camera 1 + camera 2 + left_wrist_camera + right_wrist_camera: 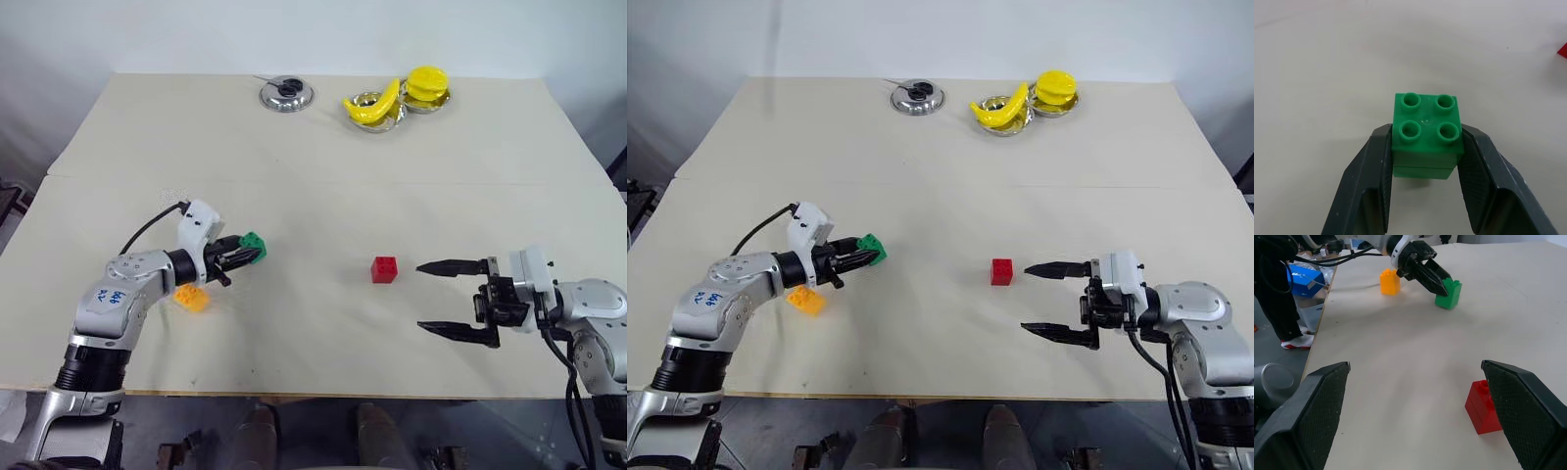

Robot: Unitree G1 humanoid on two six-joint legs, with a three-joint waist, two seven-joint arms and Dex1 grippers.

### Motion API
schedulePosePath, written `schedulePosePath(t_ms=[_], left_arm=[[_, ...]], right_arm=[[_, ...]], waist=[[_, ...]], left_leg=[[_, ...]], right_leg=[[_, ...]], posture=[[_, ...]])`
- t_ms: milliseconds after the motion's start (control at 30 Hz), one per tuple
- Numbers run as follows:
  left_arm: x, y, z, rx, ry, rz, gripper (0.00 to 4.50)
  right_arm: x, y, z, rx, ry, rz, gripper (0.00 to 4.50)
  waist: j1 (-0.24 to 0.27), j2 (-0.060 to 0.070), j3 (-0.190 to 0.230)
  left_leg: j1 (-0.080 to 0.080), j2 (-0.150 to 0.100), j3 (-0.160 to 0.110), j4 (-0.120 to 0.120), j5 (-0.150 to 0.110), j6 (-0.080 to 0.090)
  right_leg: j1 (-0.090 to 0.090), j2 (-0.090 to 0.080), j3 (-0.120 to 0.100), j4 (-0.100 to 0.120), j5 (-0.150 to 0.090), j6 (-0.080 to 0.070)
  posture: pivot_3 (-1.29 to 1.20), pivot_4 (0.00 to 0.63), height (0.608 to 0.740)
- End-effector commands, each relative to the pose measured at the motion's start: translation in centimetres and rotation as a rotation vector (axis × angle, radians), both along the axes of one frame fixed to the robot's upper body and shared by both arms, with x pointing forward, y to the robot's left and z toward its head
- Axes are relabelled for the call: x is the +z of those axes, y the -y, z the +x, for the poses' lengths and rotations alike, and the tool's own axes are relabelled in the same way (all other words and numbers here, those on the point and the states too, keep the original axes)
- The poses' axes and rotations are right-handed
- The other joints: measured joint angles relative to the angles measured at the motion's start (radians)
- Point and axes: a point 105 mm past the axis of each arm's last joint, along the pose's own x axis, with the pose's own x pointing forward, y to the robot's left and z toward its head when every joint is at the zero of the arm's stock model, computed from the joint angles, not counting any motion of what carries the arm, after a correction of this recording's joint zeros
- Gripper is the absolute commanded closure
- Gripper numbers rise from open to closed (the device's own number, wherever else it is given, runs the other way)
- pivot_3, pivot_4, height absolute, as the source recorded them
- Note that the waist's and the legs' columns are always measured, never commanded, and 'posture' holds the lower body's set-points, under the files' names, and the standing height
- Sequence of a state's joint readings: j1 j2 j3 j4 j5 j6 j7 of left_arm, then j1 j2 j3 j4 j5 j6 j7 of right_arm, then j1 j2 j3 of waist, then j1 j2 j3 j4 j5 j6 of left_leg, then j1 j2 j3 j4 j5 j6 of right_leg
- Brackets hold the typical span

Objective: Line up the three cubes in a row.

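My left gripper (pixel 251 253) is shut on the green cube (pixel 253 242), one finger on each side of it (pixel 1425 132). The cube looks to be resting on the table. The orange-yellow cube (pixel 192 298) lies just on the near side and to the left of that gripper, under the forearm. The red cube (pixel 384 269) stands alone at mid-table. My right gripper (pixel 422 296) is wide open, pointing left, its upper fingertip a short way right of the red cube and not touching it. In the right wrist view the red cube (pixel 1484 407) sits near one finger.
At the table's far side are a steel bowl (pixel 286 95), a bowl holding a banana (pixel 377 106) and a bowl with a yellow round fruit (pixel 427 83). The table's front edge (pixel 313 395) runs close below both arms.
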State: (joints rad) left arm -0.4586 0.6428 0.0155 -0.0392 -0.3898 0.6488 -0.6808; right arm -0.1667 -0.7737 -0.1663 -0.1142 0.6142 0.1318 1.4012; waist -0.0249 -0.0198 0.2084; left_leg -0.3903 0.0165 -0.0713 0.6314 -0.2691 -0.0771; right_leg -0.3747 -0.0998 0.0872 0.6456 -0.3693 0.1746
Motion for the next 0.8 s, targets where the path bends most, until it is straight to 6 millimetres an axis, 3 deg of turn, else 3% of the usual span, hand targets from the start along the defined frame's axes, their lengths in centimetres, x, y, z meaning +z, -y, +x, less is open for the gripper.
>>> schedulePosePath(t_ms=[33,133,200,267,500,800], left_arm=[[1.8,0.8,-0.2,-0.097,0.06,0.036,3.0],[3.5,3.3,-1.9,-0.367,0.082,0.062,3.0],[3.4,4.6,-3.1,-0.555,0.048,0.145,3.0],[3.1,6.1,-3.0,-0.67,0.046,0.209,3.0],[1.5,10.6,0.1,-0.733,0.074,0.311,3.0],[-0.2,12.6,0.5,-0.779,0.069,0.309,3.0]], right_arm=[[0.8,0.3,-0.3,-0.018,0.044,0.01,0.0],[0.7,0.9,-0.4,-0.039,0.041,0.003,0.0],[0.7,1.6,-0.4,-0.058,0.028,-0.008,0.0],[0.6,2.3,-0.7,-0.066,0.013,-0.027,0.0],[0.8,2.4,-1.3,-0.079,0.008,-0.046,0.0],[0.9,2.1,-2.1,-0.114,0.01,-0.034,0.0]], waist=[[0.0,0.0,0.0],[0.0,-0.001,0.0],[0.003,-0.001,0.0],[0.005,-0.001,0.0],[0.02,-0.001,0.001],[0.025,-0.002,0.001]], left_leg=[[0.0,0.0,0.0,0.0,0.0,0.0],[0.0,0.0,0.0,0.0,0.0,0.0],[-0.001,0.0,0.0,0.0,0.0,-0.001],[-0.001,-0.001,0.0,0.0,0.0,-0.001],[-0.001,0.0,0.0,0.001,0.0,0.0],[-0.001,0.0,0.0,0.003,0.0,0.0]], right_leg=[[0.0,0.0,0.0,0.0,0.0,0.0],[0.0,0.0,0.0,0.0,0.0,0.0],[0.0,0.0,0.0,0.0,0.0,0.0],[0.001,0.0,0.0,-0.001,0.0,0.0],[0.001,0.002,0.0,-0.002,0.0,0.001],[0.001,0.002,0.0,-0.001,0.0,0.001]], posture=[[0.0,0.15,0.74],[0.0,0.15,0.74],[0.0,0.15,0.74],[0.0,0.15,0.74],[0.0,0.15,0.74],[0.0,0.15,0.74]])
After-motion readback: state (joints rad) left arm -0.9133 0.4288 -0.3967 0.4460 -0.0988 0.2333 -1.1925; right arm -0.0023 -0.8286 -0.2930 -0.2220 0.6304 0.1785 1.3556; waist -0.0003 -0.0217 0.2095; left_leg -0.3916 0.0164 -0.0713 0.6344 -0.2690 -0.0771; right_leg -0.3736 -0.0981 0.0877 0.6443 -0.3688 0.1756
